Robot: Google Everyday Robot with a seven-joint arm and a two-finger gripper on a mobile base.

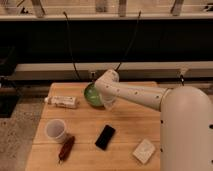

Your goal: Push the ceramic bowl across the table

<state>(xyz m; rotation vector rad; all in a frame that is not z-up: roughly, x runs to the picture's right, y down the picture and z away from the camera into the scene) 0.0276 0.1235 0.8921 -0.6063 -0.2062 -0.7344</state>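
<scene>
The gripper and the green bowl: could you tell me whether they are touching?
Cannot tell. In the camera view the gripper sits at the green bowl's right side, but the arm covers where they meet.

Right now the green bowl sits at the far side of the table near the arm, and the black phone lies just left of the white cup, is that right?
Not quite. In the camera view the black phone lies right of the white cup, not left. The rest holds: the green bowl sits at the far side of the table, with the gripper at its right edge.
</scene>
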